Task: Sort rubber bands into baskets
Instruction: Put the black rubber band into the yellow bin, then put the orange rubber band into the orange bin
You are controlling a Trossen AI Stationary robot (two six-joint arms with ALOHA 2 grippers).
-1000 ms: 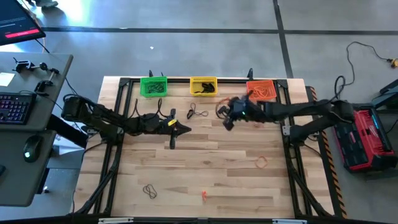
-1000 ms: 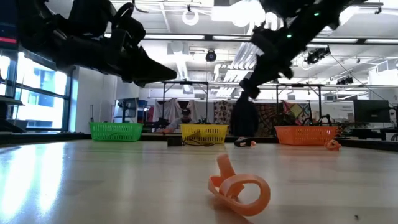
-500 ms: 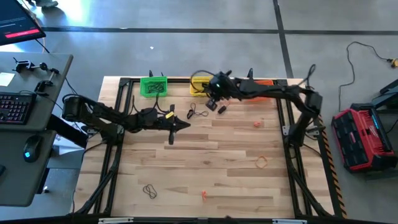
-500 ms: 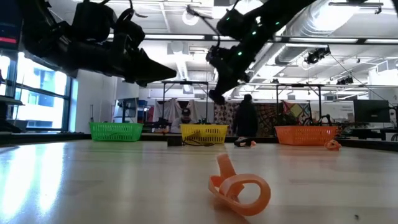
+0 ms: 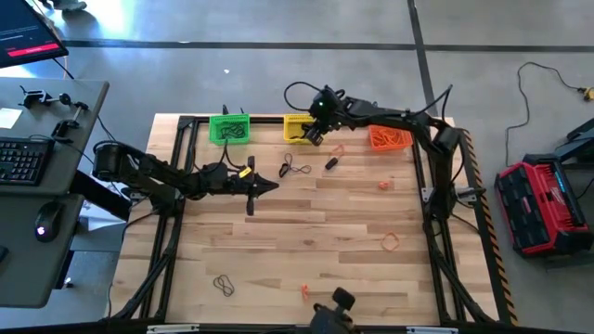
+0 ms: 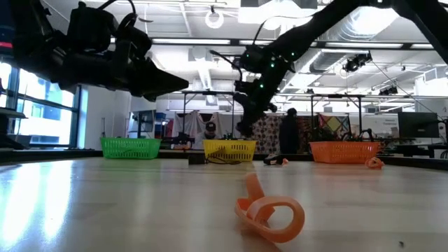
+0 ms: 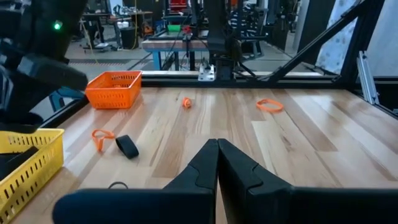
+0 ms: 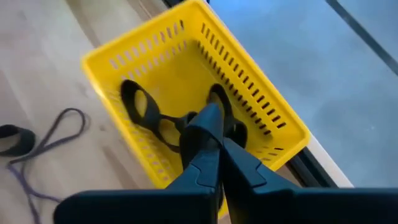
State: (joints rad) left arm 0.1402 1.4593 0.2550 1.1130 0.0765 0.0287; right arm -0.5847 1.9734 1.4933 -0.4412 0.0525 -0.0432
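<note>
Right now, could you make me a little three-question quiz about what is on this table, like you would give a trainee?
1. True or false: the right gripper hangs over the yellow plastic lattice basket.
2. Which basket stands at the right end of the row, seen from above? A) the green plastic lattice basket B) the yellow basket C) the orange plastic lattice basket
3. Fill in: the loops lying inside the yellow basket, the black rubber bands, are ____ in colour.

Key:
1. True; its fingers are shut, just above the basket.
2. C.
3. Black.

The left gripper, also shut, waits over the middle of the wooden table.
</note>
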